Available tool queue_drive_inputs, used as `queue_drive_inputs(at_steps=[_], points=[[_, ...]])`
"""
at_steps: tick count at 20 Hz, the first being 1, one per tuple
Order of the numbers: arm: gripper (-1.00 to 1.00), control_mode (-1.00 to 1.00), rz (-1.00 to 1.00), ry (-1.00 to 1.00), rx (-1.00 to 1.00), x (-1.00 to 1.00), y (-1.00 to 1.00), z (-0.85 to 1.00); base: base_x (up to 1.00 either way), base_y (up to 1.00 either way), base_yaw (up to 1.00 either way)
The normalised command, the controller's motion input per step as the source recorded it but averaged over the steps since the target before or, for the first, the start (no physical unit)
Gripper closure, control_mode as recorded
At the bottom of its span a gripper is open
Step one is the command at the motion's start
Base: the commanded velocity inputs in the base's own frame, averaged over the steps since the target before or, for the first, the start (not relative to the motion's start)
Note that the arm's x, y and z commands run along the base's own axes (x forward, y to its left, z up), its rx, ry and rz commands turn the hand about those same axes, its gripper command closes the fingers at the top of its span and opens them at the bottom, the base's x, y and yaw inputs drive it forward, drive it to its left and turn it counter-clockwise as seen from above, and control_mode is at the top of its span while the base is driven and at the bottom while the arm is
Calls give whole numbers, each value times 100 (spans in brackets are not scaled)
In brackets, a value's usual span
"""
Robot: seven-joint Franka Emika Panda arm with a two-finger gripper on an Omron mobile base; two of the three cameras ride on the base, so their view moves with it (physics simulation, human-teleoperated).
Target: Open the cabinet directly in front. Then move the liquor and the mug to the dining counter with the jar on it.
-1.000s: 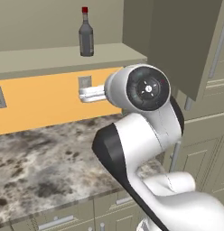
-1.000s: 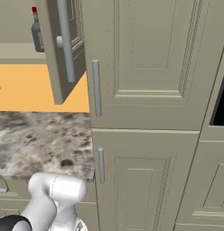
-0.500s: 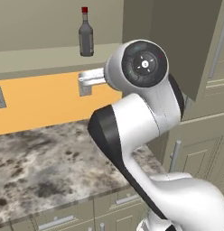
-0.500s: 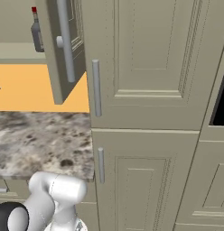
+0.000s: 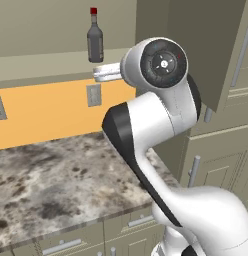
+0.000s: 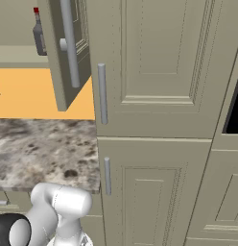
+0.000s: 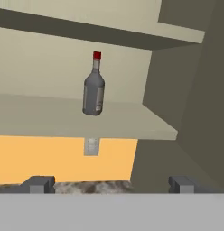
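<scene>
Change since earlier: the arm's round joint has risen in the left base view, now beside the cabinet shelf edge; the liquor has not moved.
End effector: fingertips wide apart, nothing between them, below the shelf level in the hand view.
Liquor: upright on the open cabinet's lower shelf, red cap up, well apart from the end effector.
Cabinet door: swung open, silver bar handle facing out.
Worktop: speckled marble under an orange backsplash.
Writing: none readable on the bottle.
</scene>
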Motion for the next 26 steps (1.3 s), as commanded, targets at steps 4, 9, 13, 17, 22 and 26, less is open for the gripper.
queue_drive_inputs(at_steps=[4, 9, 13, 17, 22, 26], points=[[-100, -100, 1, -18, 0, 0, 0, 0, 0, 0, 0], [-100, -100, 0, 0, 0, 0, 0, 4, 0, 0, 0], [-100, -100, 0, -3, 1, 6, 0, 56, 0, 0, 0], [-100, -100, 0, 0, 0, 41, 0, 38, 0, 0, 0], [-100, -100, 0, 0, 0, 46, 0, 7, 0, 0, 0], [-100, -100, 0, 0, 0, 46, 0, 0, 0, 0, 0]])
